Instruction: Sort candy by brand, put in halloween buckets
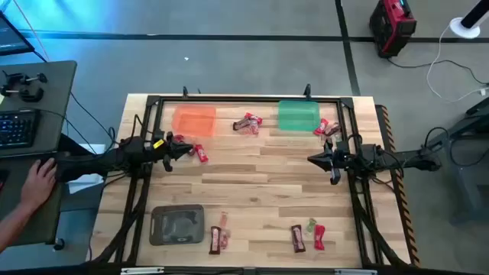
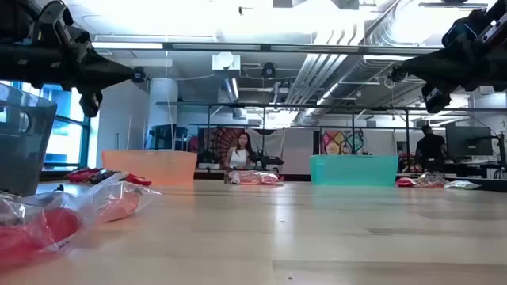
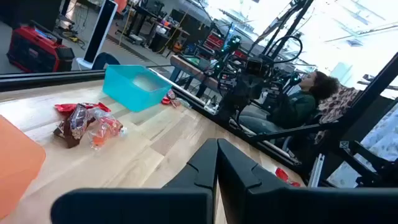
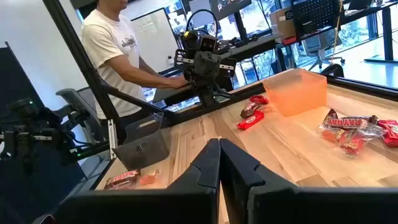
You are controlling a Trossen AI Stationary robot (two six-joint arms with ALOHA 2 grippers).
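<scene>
Still unsorted: candy (image 1: pixel 248 123) scattered across the surface (image 1: pixel 260 179), none seen in the orange bucket (image 1: pixel 193 120) or green bucket (image 1: pixel 297 116); grey bucket (image 1: pixel 176 224) at the near edge.
Risk of clamping two overlapping wrappers at once, mixing brands. Left gripper (image 1: pixel 186 147) and right gripper (image 1: pixel 311 159) hovering mid-surface, fingers pressed together, holding nothing.

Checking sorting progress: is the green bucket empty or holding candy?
Empty: the green bucket shows only bare floor inside; candy lies beside it on the table.
</scene>
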